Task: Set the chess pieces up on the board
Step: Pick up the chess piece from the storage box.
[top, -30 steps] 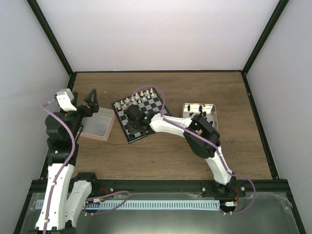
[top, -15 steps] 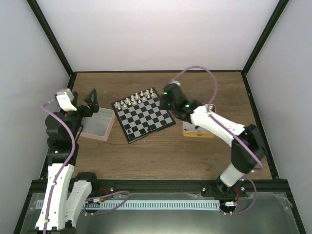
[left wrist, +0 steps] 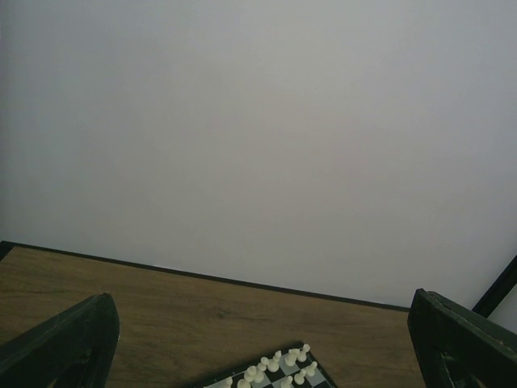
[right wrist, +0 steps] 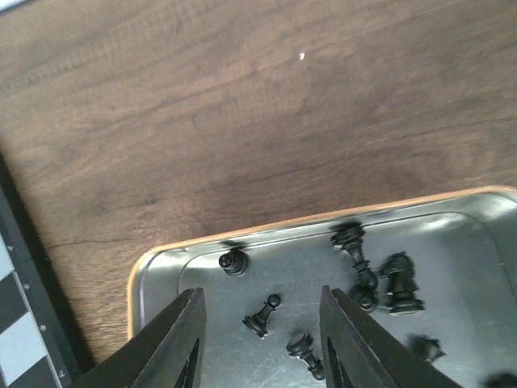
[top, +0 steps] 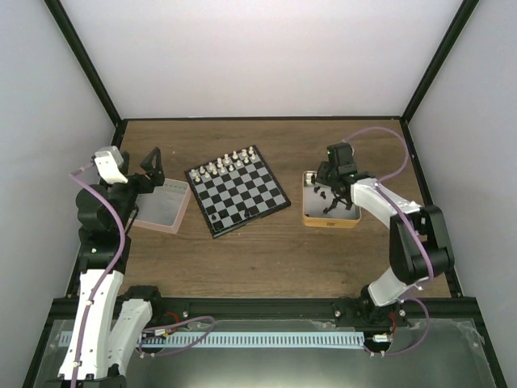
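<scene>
On the wooden table (top: 266, 259), the board (top: 242, 198) lies turned at an angle between a pink tray (top: 166, 212) on its left and a tin (top: 329, 221) with an orange rim on its right. One black piece (top: 212, 218) stands about midway along the board's near edge, and another near its left edge. The left claw (top: 148, 168) hangs over the tray's far edge, spread wide and empty. The right claw (right wrist: 262, 331) hovers low over the tin, its jaws apart and gripping nothing. More black pieces (right wrist: 401, 283) are scattered in the tin beneath it, some upright and some tipped over. The white pieces (top: 229, 163) stand in two rows along the board's far edge.
</scene>
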Motion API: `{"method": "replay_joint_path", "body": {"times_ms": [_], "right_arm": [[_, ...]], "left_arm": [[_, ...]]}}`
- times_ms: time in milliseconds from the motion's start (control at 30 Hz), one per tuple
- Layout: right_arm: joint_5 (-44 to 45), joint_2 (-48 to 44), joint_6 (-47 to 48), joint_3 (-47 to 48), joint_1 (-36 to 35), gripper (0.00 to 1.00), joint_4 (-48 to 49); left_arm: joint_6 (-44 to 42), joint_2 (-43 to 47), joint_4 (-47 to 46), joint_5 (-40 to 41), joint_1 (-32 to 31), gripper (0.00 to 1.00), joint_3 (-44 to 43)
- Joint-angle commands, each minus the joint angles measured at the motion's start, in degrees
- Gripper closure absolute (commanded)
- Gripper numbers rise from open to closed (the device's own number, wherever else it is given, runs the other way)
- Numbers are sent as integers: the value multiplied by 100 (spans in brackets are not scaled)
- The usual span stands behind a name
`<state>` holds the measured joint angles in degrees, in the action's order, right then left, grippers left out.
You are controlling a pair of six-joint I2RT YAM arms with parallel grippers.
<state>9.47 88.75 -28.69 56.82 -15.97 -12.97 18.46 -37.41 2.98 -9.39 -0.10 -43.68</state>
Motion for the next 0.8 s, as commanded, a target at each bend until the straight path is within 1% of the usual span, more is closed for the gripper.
{"method": "replay_joint_path", "body": {"times_ms": [0,67,167,500,767], "right_arm": [[-275,522,558,119,28,63,414],[-313,684,677,121,32,67,574],[-354,944,757,241,26,70,544],[-408,1649,1030,567,26,70,615],[-406,1892,1085,713,15,70,700]], "left_arm": [[17,3,-149,-55,-17,0,50],[17,-9,-149,-62,-17,0,51],[17,-11,-149,-63,-24,0,50],[17,-4,-149,-57,-17,0,55],[17,-14,-158,-73,-17,0,54]]}}
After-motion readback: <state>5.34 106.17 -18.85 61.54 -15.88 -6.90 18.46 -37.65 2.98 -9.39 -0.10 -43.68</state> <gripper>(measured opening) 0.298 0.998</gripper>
